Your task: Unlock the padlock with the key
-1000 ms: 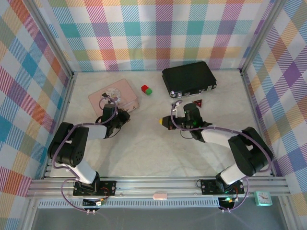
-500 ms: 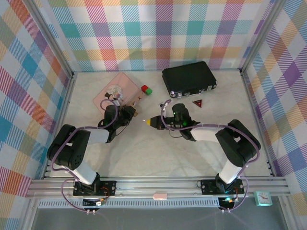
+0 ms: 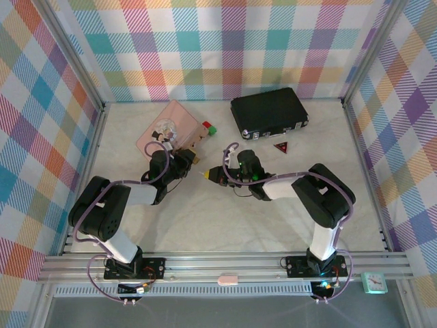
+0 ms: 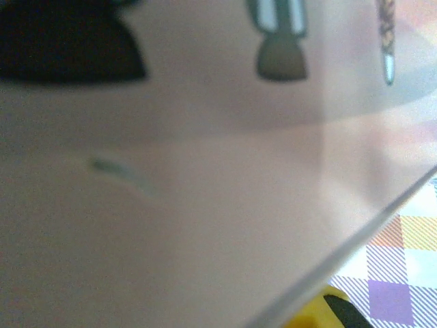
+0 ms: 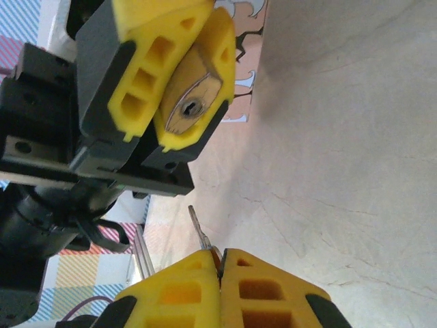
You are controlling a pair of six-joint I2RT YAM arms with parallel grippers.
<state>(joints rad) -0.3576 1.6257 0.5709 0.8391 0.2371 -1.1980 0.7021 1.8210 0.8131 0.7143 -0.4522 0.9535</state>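
**Padlock [image 5: 192, 108] and key [image 5: 199, 231] facing each other**

The left fingers [image 5: 147, 55] are gripping the padlock by its brass body, its keyhole pointing toward the right fingers [image 5: 181, 294]. Those are pinching shut on the key, whose blade is reaching toward the keyhole, near but not touching. Both are working mid-surface [image 3: 225, 219], beside the pink tin [image 3: 179, 115].

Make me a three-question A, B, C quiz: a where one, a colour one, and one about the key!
1. The black case lies: A) at the table's far side B) in a gripper C) near edge
2. The right gripper's fingers: A) blue B) yellow C) white
3. The key is: A) inside the padlock B) on the table C) in the right gripper, outside the keyhole
1 A, by the back wall; 2 B, plainly yellow; 3 C, its tip is bare, the left gripper holds the padlock.
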